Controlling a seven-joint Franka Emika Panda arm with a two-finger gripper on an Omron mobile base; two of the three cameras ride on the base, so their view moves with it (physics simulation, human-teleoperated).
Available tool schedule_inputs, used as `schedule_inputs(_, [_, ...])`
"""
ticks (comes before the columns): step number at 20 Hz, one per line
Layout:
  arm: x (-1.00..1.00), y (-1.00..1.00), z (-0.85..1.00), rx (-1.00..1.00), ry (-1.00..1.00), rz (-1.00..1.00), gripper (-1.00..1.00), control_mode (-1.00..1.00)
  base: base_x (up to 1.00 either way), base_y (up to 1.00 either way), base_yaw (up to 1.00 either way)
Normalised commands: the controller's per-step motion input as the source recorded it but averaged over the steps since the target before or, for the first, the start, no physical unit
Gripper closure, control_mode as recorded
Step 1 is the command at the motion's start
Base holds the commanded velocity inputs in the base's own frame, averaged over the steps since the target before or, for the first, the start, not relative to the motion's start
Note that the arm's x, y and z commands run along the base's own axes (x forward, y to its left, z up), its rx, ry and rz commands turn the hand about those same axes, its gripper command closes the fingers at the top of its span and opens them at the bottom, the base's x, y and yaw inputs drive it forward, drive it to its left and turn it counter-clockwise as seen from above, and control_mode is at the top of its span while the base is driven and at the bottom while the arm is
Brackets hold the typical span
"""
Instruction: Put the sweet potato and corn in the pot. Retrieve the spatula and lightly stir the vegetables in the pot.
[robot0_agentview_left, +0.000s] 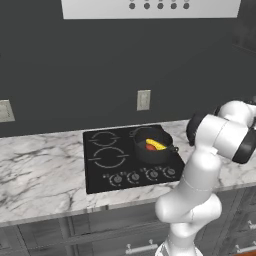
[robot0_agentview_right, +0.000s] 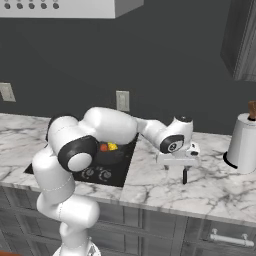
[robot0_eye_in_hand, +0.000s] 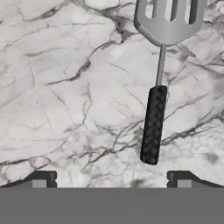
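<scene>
Right under the hand camera lies the spatula (robot0_eye_in_hand: 160, 78), flat on the marble counter (robot0_eye_in_hand: 65, 96), its slotted metal blade pointing away from me and its black textured handle (robot0_eye_in_hand: 153, 124) pointing back toward the fingers. My gripper (robot0_eye_in_hand: 111, 179) hangs above it with the jaws spread as wide as they go and nothing between them.

I judge the vegetables are done: the sweet potato (robot0_agentview_left: 150, 147) and the corn (robot0_agentview_left: 156, 144) both sit inside the pot (robot0_agentview_left: 152, 145) on the front right burner of the cooktop (robot0_agentview_left: 127, 157), so fetching the spatula is the step in hand. The handle sits off to the right of the gap between my fingertips, so I want to slide the hand across until the handle is centred. Its long axis runs away from the fingers, so the jaws should close across its width. Then I come straight down and grip mid-handle, not the thin metal neck, so the blade doesn't swing when I lift.

From the right base view the gripper (robot0_agentview_right: 176, 167) is over open counter just right of the cooktop. A white paper towel roll (robot0_agentview_right: 244, 142) stands well apart to the right. Nothing lies between spatula and pot, though the pot rim will need clearing on the way in.
</scene>
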Motion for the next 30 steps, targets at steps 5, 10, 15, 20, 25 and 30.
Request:
schedule_inputs(5, [0.19,-0.33,-0.21,0.0,-0.06,0.0,-1.0,-1.0,0.0,0.0,0.0])
schedule_inputs(10, [0.23,-0.43,0.0,0.05,-0.02,0.0,-1.0,-1.0,0.0,0.0,0.0])
schedule_inputs(15, [0.05,-0.07,-0.02,0.01,0.0,0.0,-1.0,-1.0,0.0,0.0,0.0])
schedule_inputs(20, [0.0,0.0,-0.22,0.0,0.0,0.0,-1.0,-1.0,0.0,0.0,0.0])
schedule_inputs(25, [0.0,0.06,-0.22,0.0,0.0,0.0,-1.0,-1.0,0.0,0.0,0.0])
schedule_inputs(30, [0.0,0.08,-0.4,0.0,0.0,0.0,-1.0,-1.0,0.0,0.0,0.0])
